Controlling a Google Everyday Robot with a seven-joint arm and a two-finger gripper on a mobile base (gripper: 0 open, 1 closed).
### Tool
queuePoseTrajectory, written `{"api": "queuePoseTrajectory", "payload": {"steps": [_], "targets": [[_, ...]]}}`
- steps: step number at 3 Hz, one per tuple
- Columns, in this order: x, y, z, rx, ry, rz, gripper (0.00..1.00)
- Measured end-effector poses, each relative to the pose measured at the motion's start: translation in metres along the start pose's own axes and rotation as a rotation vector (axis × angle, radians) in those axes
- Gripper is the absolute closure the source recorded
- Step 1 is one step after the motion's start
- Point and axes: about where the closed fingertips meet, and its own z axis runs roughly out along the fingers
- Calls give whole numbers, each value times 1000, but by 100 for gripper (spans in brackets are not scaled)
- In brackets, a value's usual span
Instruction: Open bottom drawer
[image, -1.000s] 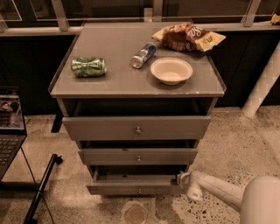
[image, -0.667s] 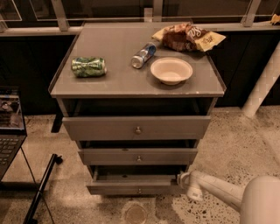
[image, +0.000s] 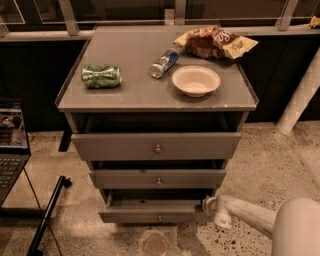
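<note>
The grey cabinet (image: 240, 102) has three drawers, all pulled out a little. The bottom drawer (image: 150, 216) is the narrowest, with a tiny round knob (image: 159, 218) at its centre; a strip of its grey inside shows. My gripper (image: 209, 206) is at the end of the white arm (image: 250, 214), low at the right, against the right end of the bottom drawer's front panel. The top drawer (image: 156, 145) and middle drawer (image: 157, 178) sit above it.
On the cabinet top lie a crushed green can (image: 101, 76), a blue-and-silver can (image: 164, 63), a white bowl (image: 196, 80) and a snack bag (image: 215, 42). A laptop (image: 11, 145) on a stand is at the left. A white pole (image: 300, 100) stands at the right. The floor is speckled.
</note>
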Motion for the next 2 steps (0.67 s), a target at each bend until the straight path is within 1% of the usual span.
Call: {"api": "queuePoseTrajectory", "payload": {"steps": [1,2], "targets": [[6,7,-1,-14,19,-18,100],[6,9,-2,-17,24,-23,100]]}}
